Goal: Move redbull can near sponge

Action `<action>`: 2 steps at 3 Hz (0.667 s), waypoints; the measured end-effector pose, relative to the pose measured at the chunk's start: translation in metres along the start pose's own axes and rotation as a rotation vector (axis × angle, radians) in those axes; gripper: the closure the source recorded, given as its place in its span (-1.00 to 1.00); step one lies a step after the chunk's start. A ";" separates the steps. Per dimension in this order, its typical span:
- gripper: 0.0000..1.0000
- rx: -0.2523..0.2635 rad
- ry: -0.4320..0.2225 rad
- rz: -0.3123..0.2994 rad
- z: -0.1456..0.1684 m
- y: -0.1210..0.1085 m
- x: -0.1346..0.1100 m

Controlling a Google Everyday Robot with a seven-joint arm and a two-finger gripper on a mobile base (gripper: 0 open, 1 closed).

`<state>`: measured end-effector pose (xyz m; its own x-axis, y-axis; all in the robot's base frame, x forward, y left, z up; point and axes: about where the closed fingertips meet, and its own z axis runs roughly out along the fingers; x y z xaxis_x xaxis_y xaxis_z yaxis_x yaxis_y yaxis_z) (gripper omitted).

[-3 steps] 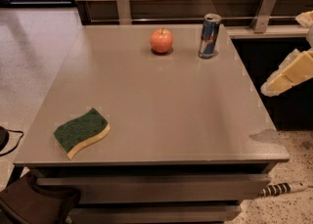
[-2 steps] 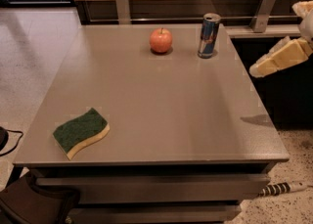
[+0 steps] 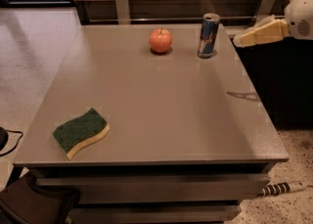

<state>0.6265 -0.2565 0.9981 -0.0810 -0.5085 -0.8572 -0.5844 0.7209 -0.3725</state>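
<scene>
The redbull can stands upright near the far right edge of the grey table, blue and silver with a silver top. The sponge, dark green on top with a pale yellow body, lies near the front left corner. My gripper is at the right, just past the table's right edge, raised above table height, its cream fingers pointing left toward the can, a short gap away from it. It holds nothing.
A red apple sits left of the can at the far side. A wood-panelled wall with metal posts runs behind the table. A power strip lies on the floor at the front right.
My gripper has moved up and to the left, from beside the table's right edge toward the can. The can, apple and sponge have not moved.
</scene>
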 end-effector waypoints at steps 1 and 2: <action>-1.00 0.000 0.000 0.000 0.000 0.000 0.000; -1.00 -0.014 -0.020 0.018 0.013 -0.004 0.002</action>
<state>0.6387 -0.2541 0.9935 -0.0755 -0.4864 -0.8705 -0.5941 0.7230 -0.3525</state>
